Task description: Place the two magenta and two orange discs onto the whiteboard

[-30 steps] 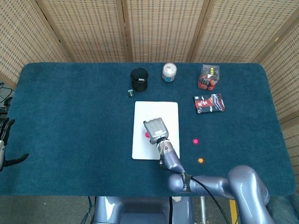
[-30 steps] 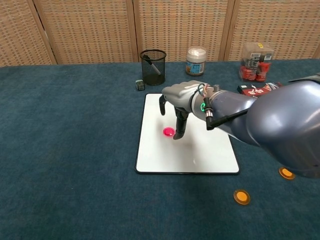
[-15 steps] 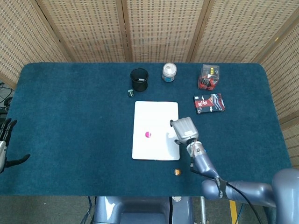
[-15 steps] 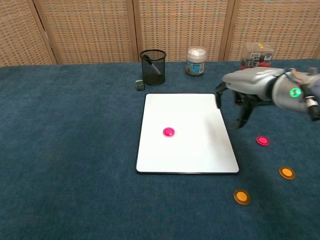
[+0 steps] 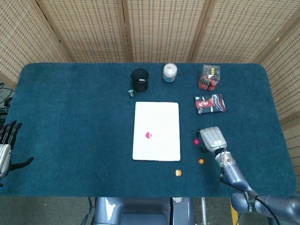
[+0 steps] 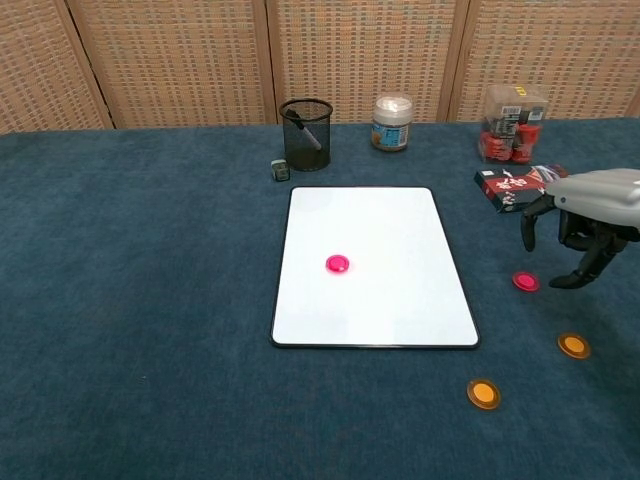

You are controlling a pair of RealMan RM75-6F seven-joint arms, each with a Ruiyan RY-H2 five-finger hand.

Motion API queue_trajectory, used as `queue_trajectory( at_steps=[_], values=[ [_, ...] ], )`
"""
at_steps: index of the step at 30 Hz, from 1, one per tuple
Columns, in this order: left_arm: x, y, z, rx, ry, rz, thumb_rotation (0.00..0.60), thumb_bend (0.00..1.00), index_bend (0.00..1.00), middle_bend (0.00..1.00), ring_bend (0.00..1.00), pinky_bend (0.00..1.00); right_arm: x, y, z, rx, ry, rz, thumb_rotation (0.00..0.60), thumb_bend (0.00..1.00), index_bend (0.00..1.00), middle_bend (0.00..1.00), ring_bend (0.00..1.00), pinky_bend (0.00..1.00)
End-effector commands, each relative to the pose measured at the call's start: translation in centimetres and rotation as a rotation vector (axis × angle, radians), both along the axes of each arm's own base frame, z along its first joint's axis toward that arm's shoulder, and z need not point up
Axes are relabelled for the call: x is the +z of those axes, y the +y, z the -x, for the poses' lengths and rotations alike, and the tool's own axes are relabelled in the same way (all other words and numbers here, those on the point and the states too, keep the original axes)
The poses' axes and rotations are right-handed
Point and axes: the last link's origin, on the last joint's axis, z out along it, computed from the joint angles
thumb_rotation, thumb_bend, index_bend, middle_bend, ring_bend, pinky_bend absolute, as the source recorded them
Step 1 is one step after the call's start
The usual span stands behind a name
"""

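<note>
Right robot hand point(image 6: 585, 225): hovers empty, fingers apart and pointing down, at 3 o'clock of the whiteboard point(image 6: 375, 300), just beside a magenta disc point(image 6: 525, 281).
Left robot hand point(image 5: 5, 147): released, fingers spread, at the 9 o'clock edge of the surface point(image 5: 70, 117).
Magenta disc on board point(image 6: 338, 264): lies near the whiteboard's middle.
Orange discs: one point(image 6: 573, 346) at 4 o'clock of the whiteboard, the other point(image 6: 483, 393) at 5 o'clock, both on the surface.
Pen cup point(image 6: 306, 134): at 12 o'clock of the whiteboard.
</note>
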Motion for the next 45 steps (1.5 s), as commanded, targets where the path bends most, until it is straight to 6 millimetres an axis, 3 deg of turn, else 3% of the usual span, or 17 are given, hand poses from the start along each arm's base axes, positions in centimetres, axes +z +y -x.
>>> queue_trajectory(
  at_steps=[1,7,26,32,38,42,45],
  values=[
    [0.0,0.0,0.0,0.003,-0.001,-0.002,0.6,0.0,0.0,0.0,0.0,0.0,-0.8,-0.1,0.3,0.002,0.001,-0.01,0.6,0.31,0.42,0.94,0.98,1.0],
    [-0.1,0.1,0.1,0.008,0.003,0.005,0.6,0.0,0.0,0.0,0.0,0.0,-2.2,-1.0,0.6,-0.01,0.03,-0.015,0.6,0.31,0.42,0.94,0.98,1.0],
    [-0.2,0.3,0.3,0.018,0.002,0.006,0.6,0.0,0.0,0.0,0.0,0.0,-3.8,-1.4,0.6,-0.037,0.046,-0.045,0.6,0.31,0.42,0.94,0.98,1.0],
    [-0.2,0.3,0.3,0.02,0.002,0.005,0.6,0.0,0.0,0.0,0.0,0.0,-3.9,-1.7,0.6,-0.045,0.052,-0.047,0.6,0.31,0.53,0.94,0.98,1.0],
    [-0.2,0.3,0.3,0.022,0.001,0.003,0.6,0.0,0.0,0.0,0.0,0.0,-3.9,-1.7,0.6,-0.052,0.046,-0.049,0.6,0.31,0.55,0.94,0.98,1.0],
    [-0.2,0.3,0.3,0.022,0.002,0.008,0.6,0.0,0.0,0.0,0.0,0.0,-3.8,-2.1,-0.7,-0.043,0.014,-0.046,0.6,0.31,0.55,0.94,0.98,1.0],
    [-0.3,0.3,0.3,0.023,0.002,0.01,0.6,0.0,0.0,0.0,0.0,0.0,-3.6,-3.1,-3.2,-0.016,-0.023,-0.035,0.6,0.31,0.55,0.94,0.98,1.0]
  ],
)
